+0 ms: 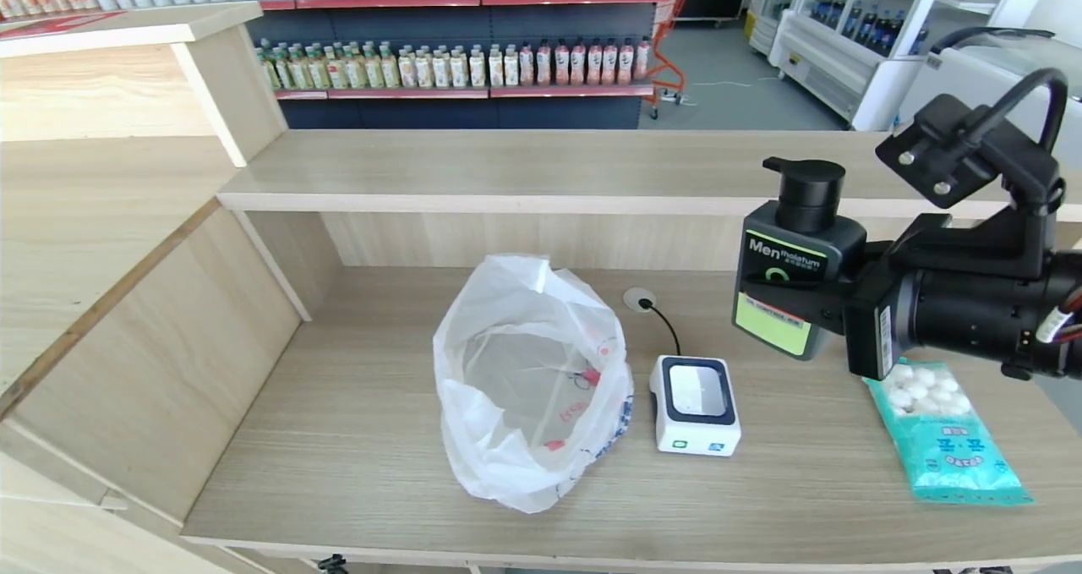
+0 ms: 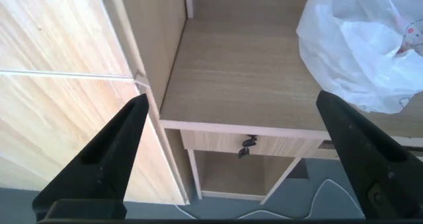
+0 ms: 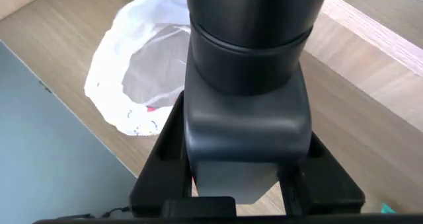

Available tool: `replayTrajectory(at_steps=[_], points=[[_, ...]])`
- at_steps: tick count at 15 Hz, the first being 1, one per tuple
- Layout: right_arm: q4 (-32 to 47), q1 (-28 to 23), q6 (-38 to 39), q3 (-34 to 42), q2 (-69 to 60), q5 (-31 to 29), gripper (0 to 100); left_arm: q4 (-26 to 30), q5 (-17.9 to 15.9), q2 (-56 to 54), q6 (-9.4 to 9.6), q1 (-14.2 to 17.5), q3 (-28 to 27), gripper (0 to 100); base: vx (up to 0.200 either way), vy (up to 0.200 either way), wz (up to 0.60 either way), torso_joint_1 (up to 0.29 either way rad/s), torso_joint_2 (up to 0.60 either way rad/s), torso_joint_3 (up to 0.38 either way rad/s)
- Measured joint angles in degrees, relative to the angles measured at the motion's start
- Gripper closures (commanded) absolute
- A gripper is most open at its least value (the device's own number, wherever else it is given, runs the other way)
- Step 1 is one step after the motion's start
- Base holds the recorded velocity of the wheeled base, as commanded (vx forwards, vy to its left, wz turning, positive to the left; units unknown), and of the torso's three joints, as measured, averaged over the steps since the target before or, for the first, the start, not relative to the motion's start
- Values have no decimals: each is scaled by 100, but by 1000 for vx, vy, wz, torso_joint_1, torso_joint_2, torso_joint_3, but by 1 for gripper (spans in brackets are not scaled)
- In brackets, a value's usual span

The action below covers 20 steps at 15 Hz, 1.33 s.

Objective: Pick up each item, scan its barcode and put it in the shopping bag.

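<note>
We see the right gripper [image 1: 824, 308] clamped on a dark pump bottle [image 1: 790, 278], held upright above the right side of the desk [image 1: 811, 506], up and to the right of the scanner [image 1: 695, 401]. The left gripper [image 2: 231, 158] hangs wide open and empty off the desk's near left corner.

The scanner's window faces up, while the bottle's front label faces us and we cannot find its barcode. We judge that a pass over the window with the bottle upright would read nothing, and that turning it could loosen the hold, since the 2 fingers grip smooth plastic low on a bottle with a tall pump head.

The bag [image 1: 528, 379] slumps just left of the scanner with its mouth open upward. Its thin rim may fold if the bottle catches it on the way in, leaving the bottle on the desk.

1 pack of cotton balls [image 1: 947, 434] lies under the right arm, where a low swing could sweep it aside.
</note>
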Motion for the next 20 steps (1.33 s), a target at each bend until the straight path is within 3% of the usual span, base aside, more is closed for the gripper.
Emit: replayTrajectory(at_steps=[5,13,16,19,20], points=[[-213,-357,405,221,344,265,100,-2,-2,0,2,10,0,0,0,0,0,0,0,0],[-2302,-708,714,584,1880,357,100,2,0,0,0,0,0,0,0,0,0,0,0,0],[-2576,-757,733,722,2330,456,100,0,0,0,0,0,0,0,0,0,0,0,0,0],[-2879,-887,717,741,2640,1803,100,2,-2,2,0,0,0,0,0,0,0,0,0,0],[-2975,-953,703,752,2710,2011,100,2,-2,0,0,0,0,0,0,0,0,0,0,0]])
